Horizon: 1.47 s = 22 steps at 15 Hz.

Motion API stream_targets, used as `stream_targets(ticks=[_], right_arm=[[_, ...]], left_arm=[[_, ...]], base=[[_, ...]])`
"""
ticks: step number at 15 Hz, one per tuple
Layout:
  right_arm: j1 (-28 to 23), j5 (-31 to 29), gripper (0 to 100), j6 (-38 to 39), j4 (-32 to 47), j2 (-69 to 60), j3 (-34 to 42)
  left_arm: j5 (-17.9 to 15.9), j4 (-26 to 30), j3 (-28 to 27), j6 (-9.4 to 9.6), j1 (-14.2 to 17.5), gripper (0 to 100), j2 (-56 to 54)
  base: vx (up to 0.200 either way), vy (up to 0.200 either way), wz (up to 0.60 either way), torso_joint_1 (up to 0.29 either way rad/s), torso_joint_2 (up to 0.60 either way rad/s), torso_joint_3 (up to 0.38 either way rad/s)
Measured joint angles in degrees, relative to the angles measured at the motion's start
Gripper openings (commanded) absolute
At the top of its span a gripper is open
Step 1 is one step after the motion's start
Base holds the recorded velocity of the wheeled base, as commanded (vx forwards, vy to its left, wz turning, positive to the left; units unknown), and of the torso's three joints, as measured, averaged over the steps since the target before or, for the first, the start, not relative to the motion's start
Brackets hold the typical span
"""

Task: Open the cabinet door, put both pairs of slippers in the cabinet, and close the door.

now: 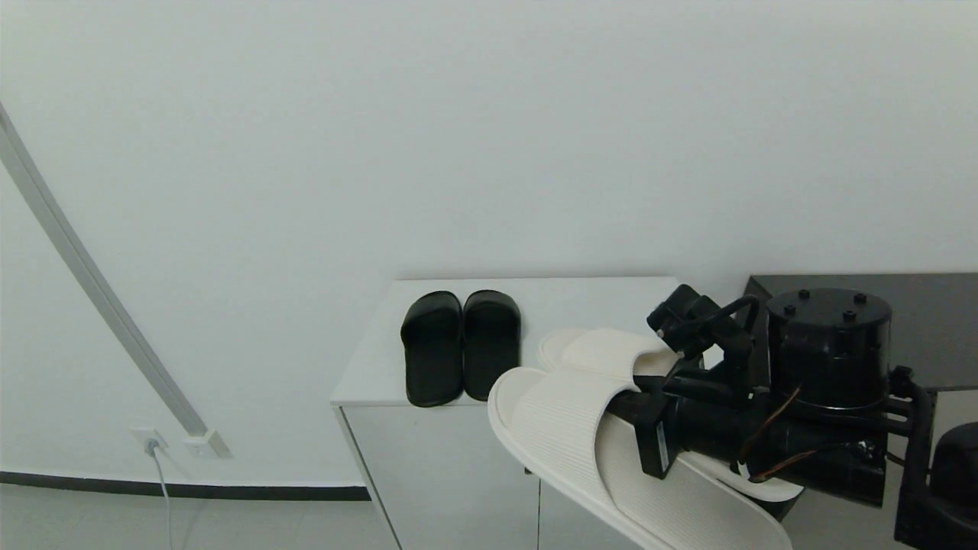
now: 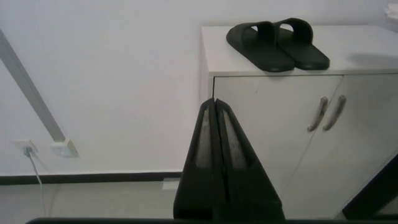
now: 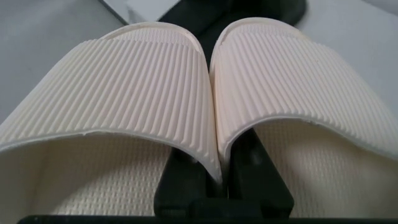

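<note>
Your right gripper (image 3: pixel 222 177) has its fingers pushed under the straps of the white slippers (image 1: pixel 565 412), pinching the two inner strap walls so the pair lifts as one, held off the cabinet's (image 2: pixel 273 118) front edge. They are ribbed, soft foam with rounded toes. The black slippers (image 1: pixel 461 347), smooth and matte, sit side by side on the cabinet top. Doors look shut, with curved metal handles (image 2: pixel 328 113). Your left gripper (image 2: pixel 215 109) has its fingers pressed together, empty, probably free for the door.

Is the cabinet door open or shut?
Shut. Both cabinet doors sit flush with each other, their handles side by side, and nothing inside shows.
</note>
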Motion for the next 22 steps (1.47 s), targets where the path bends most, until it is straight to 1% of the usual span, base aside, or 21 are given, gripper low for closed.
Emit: stream_targets(ticks=[1,13,20,21,22], right_arm=[[0.0,0.0,0,-0.04,0.11,0.04,0.12],[-0.11,-0.04,0,-0.94,-0.46,-0.05,2.51],[0.15,0.05,0,-1.01,-0.49,-0.74,3.51],[0.28,0.11,0,-1.01,-0.51,-0.93,3.62],[0.33,0.13,0,-1.01,-0.49,-1.04,3.75]], left_arm=[[0.05,0.0,0.0,0.0,-0.02,0,0.0],[0.07,0.0,0.0,-0.07,-0.02,0,0.0],[0.05,0.02,0.0,-0.09,-0.02,0,0.0],[-0.01,0.0,0.0,-0.07,-0.02,100,0.0],[-0.01,0.0,0.0,-0.11,0.0,100,0.0]], base=[[-0.2,0.0,0.0,0.007,0.0,-0.002],[0.0,0.0,0.0,0.0,0.0,0.0],[0.0,0.0,0.0,-0.155,0.35,0.193],[0.0,0.0,0.0,-0.163,0.39,0.217],[0.0,0.0,0.0,-0.168,0.41,0.222]])
